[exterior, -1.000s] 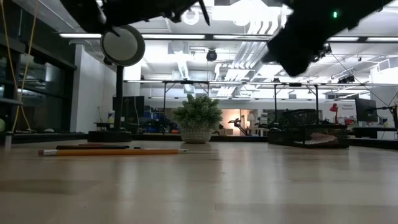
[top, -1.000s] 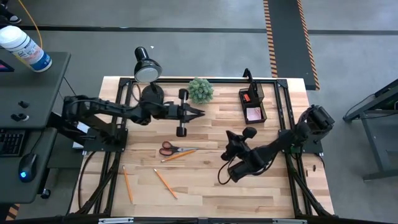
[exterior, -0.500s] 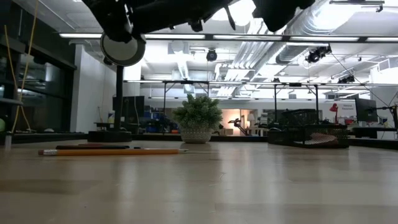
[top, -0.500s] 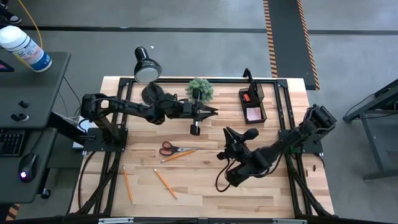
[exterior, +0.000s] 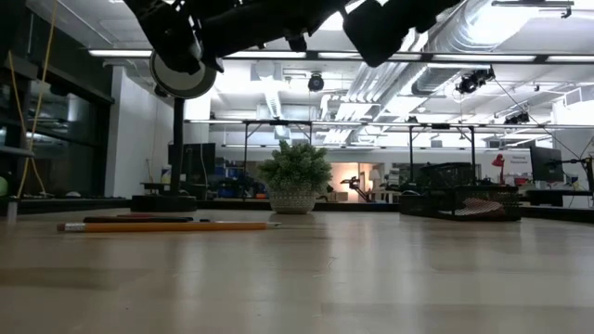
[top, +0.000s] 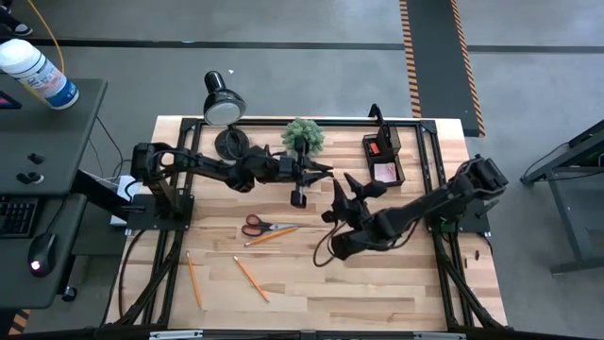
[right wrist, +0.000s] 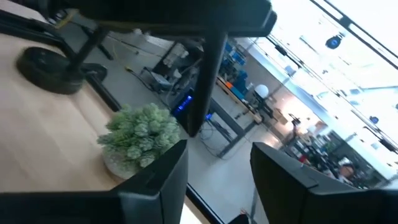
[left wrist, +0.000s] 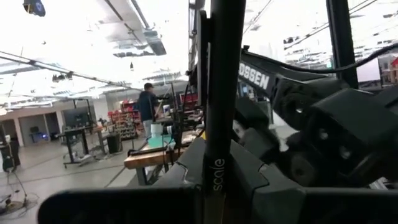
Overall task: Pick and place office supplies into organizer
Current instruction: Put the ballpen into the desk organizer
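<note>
The wooden table (top: 377, 283) was fully seen only in the high view; the low view took in just its surface and the room behind.

The left gripper (top: 319, 170) stood above the table's middle, just beside the plant (top: 304, 135). It was clenched on a black pen (top: 298, 194) held crosswise. In the high view the pen could not be made out. The left wrist view showed the pen (left wrist: 217, 124) close up, clamped between the fingers and lettered "scale".

The right gripper (top: 343, 186) was near the left one, on the organizer's side. Its claw was released, with nothing between the fingers (right wrist: 155, 186). The right wrist view showed them apart, with the pen (right wrist: 208, 81) and plant (right wrist: 140, 140) beyond. In the low view both arms were cut off at the upper edge and neither claw could be judged.

The desk lamp (top: 224, 104) stood at the far left corner.

The organizer (top: 396, 142) sat at the far right. From above, a pink pad (top: 385, 173) and a red piece (top: 375, 148) lay inside. The low view showed only its mesh outline (exterior: 455, 199), its contents unclear.

The scissors (top: 257, 225) lay on the table with an orange pencil (top: 274, 234) touching them. Two more pencils (top: 251, 279) (top: 192, 280) lay nearer the front edge. The low view caught one pencil (exterior: 167, 225) and a dark shape behind it, too indistinct to name.
</note>
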